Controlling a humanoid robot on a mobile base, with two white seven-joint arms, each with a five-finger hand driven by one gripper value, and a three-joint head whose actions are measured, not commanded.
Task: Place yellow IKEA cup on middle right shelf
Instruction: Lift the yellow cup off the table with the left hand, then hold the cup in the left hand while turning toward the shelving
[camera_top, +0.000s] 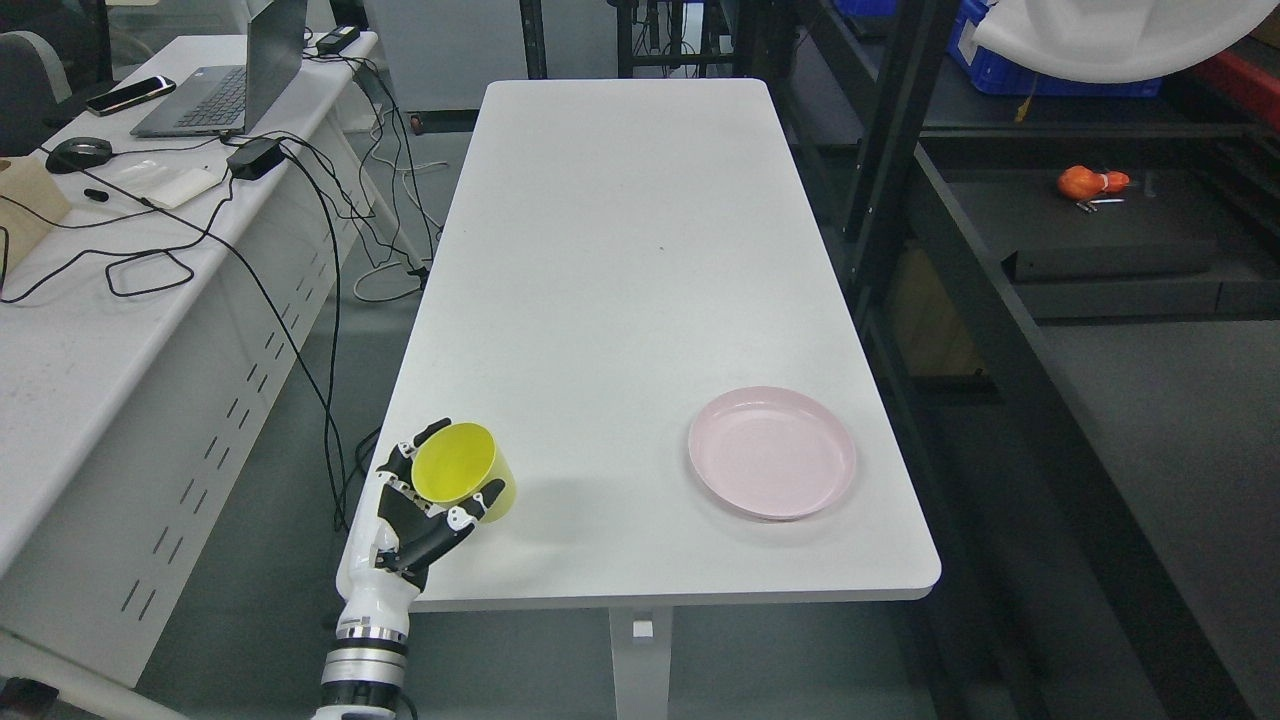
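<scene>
Head view, looking down over the white table (640, 260): the left hand (425, 505) is coming in at the table's near-left corner, fingers (450, 535) wrapping round the yellow cup (465, 475) from the left and below, a fingertip showing against its front wall. Cup is tipping, its open mouth facing up and toward the camera; whether its base is touching the tabletop or hanging just clear of it, cannot tell. Judging the grasp as made and the carry as not yet done: the cup is at the near-left corner of the table, while the dark shelves (1050, 230) are standing off the table's right side, well apart from the cup. So the rest of the transfer appears to be remaining: any lifting still needed, crossing the table's width, setting down on the middle right shelf. Which level counts as the middle one is not clear from this angle. Right hand is not showing anywhere. Lying toward the table's near-right corner, a pink plate (772, 465), empty, sitting roughly between cup and shelves; a low sweep across could be clipping it, so a raised path seems wiser. Black uprights of the shelving are running along the table's right edge and could be getting in the way of the reach. On a shelf beyond the table's far-right side, a small orange thing (1090, 182). Left of the table, a second desk (60, 330) carrying a laptop (235, 85), a phone (130, 95) and loose black cables (300, 200), all out of the likely route.
</scene>
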